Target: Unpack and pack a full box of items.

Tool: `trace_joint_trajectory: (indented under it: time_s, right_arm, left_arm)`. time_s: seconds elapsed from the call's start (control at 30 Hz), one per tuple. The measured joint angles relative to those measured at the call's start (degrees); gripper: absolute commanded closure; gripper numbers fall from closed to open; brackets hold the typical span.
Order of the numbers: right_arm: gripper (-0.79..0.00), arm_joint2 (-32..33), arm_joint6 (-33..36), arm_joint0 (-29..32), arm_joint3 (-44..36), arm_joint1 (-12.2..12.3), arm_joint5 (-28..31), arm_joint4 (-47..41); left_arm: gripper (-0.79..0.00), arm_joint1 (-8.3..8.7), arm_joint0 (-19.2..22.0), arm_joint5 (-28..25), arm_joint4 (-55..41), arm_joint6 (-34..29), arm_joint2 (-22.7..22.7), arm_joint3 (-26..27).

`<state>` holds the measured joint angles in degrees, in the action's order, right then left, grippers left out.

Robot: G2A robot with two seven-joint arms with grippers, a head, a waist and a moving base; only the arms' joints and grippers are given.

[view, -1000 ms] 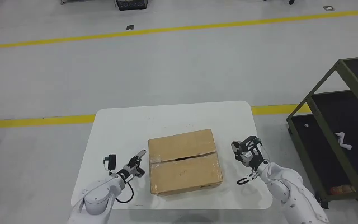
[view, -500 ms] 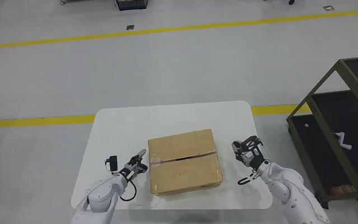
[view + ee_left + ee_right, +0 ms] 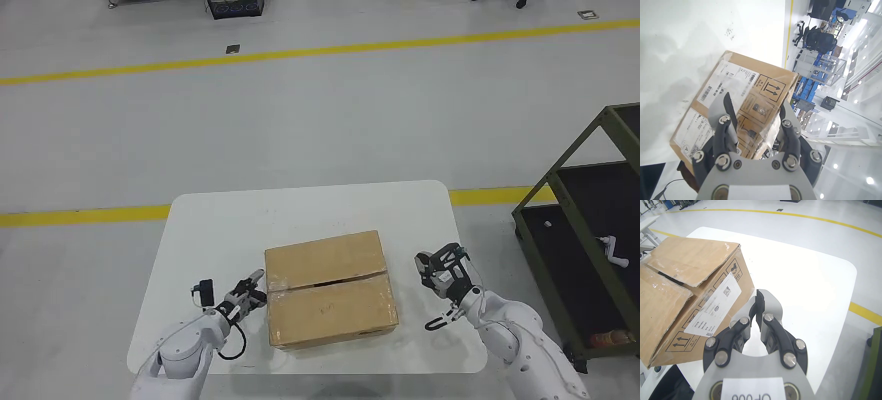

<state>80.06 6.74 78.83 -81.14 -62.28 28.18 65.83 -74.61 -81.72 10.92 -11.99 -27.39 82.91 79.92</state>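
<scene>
Box [image 3: 330,290]: rectangular brown cardboard, ragged flaps, glossy tape.

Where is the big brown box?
In the top view the cardboard box sits on the white table, between the left gripper and right gripper.

White rounded table [image 3: 300,210]; olive-green shelved cart [image 3: 600,200] standing apart, right; yellow floor line [image 3: 300,52]; black office chair [image 3: 817,38] beyond.
</scene>
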Motion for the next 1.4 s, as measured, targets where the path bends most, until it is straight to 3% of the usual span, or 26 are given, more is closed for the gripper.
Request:
trace_joint_trajectory:
  time_s: [0.1,0.2,0.33,0.43,0.77,1.07,1.2,1.4]
  right_arm:
    - [0.000,-0.09,0.13,-0.15,0.02,-0.02,-0.09,0.02]
    - [0.000,-0.15,0.17,-0.26,0.05,-0.03,-0.15,-0.01]
    - [0.000,-0.22,0.04,-0.31,0.10,-0.04,-0.22,0.07]
    - [0.000,-0.25,0.02,-0.32,0.14,-0.05,-0.34,0.02]
    - [0.000,-0.39,-0.01,-0.25,0.00,-0.06,-0.40,0.08]
    - [0.000,-0.24,-0.79,0.43,-0.99,-0.01,-0.20,0.10]
    - [0.000,0.33,-3.62,1.33,-2.32,0.03,0.41,-0.35]
    - [0.000,0.36,-8.09,2.98,-5.92,0.30,3.96,2.37]
  left_arm:
    - [-0.342,0.03,0.22,-0.03,-0.41,0.00,-0.21,-0.28]
    - [-0.249,0.07,0.45,-0.07,-0.78,-0.06,-0.39,-0.53]
    - [-0.065,0.15,0.75,-0.37,-0.96,-0.39,-0.63,-0.95]
    - [0.000,0.23,0.91,-0.76,-0.81,-0.58,-0.86,-1.16]
    - [0.000,0.77,-0.05,-1.04,-0.09,0.67,0.52,-0.08]
    - [0.000,1.97,-2.31,-1.00,7.35,1.79,2.93,5.40]
    - [0.000,2.46,-3.54,-0.29,12.70,3.10,3.23,7.68]
    - [0.000,2.62,-4.31,0.26,13.06,3.56,3.35,9.26]
